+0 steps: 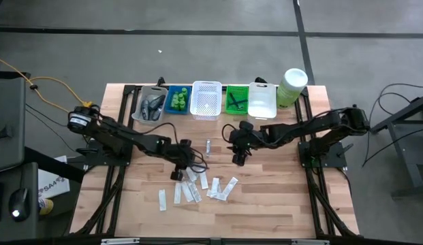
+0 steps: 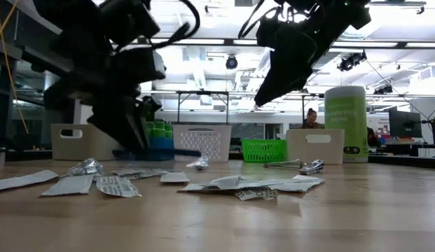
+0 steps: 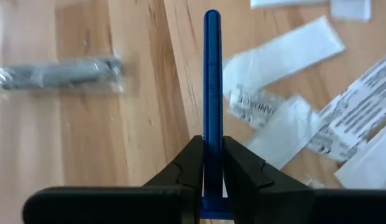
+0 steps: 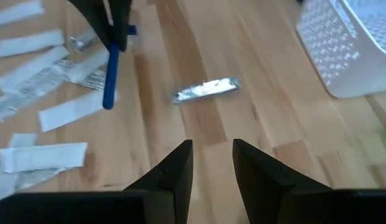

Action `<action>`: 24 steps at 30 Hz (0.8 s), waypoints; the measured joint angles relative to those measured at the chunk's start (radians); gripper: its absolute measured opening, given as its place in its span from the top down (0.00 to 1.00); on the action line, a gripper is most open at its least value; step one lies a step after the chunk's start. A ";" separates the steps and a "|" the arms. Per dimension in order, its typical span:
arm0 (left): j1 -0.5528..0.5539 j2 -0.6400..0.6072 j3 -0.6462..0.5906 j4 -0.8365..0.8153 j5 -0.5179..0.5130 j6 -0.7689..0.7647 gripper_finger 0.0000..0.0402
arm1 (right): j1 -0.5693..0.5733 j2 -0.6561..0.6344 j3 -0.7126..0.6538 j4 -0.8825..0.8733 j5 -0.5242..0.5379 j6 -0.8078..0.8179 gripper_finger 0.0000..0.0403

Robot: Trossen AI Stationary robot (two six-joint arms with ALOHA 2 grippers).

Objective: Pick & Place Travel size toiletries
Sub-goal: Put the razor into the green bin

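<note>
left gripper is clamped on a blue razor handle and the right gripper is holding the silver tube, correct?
Half right. The left gripper does clamp the blue razor. The right gripper holds nothing: the right wrist view shows the silver tube lying on the table ahead of its empty fingers.

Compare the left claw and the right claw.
The left claw is shut on a blue razor; the right claw holds nothing. The left claw hangs over the white sachets, the right claw near a silvery tube. Both are dark and two-fingered.
</note>
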 joint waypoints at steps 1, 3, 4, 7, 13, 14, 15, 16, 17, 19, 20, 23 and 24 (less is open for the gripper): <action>0.000 -0.010 0.000 0.005 0.000 0.001 0.89 | 0.007 0.001 0.000 0.011 0.000 0.000 0.73; 0.000 -0.030 0.000 0.006 -0.016 0.001 0.90 | 0.024 0.015 0.000 0.043 0.000 0.000 0.73; 0.000 -0.039 0.000 0.007 -0.025 0.001 0.91 | 0.033 0.023 0.000 0.057 0.000 -0.001 0.73; 0.000 -0.059 0.000 0.008 -0.047 0.001 0.92 | 0.063 0.060 0.000 0.097 0.002 -0.001 0.73; 0.000 -0.071 0.000 0.001 -0.078 0.002 0.92 | 0.133 0.135 -0.001 0.114 0.100 0.027 0.73; 0.000 -0.071 0.000 0.004 -0.079 0.002 0.92 | 0.145 0.139 -0.002 0.118 0.120 0.028 0.73; 0.000 -0.071 0.000 0.006 -0.079 0.002 0.92 | 0.155 0.146 -0.001 0.142 0.140 0.023 0.73; 0.000 -0.071 0.000 0.006 -0.079 0.002 0.92 | 0.163 0.148 0.000 0.168 0.152 0.014 0.73; 0.000 -0.071 0.000 0.006 -0.079 0.002 0.91 | 0.172 0.149 0.000 0.183 0.159 -0.004 0.73; 0.000 -0.071 0.000 0.009 -0.080 0.002 0.91 | 0.184 0.150 -0.001 0.211 0.166 -0.045 0.73; 0.000 -0.071 0.000 0.011 -0.080 0.002 0.91 | 0.187 0.150 0.000 0.232 0.166 -0.071 0.73; 0.000 -0.071 0.001 0.021 -0.086 0.002 0.91 | 0.190 0.150 0.000 0.277 0.165 -0.113 0.70; 0.000 -0.071 0.001 0.024 -0.086 0.002 0.91 | 0.189 0.150 0.000 0.297 0.164 -0.114 0.68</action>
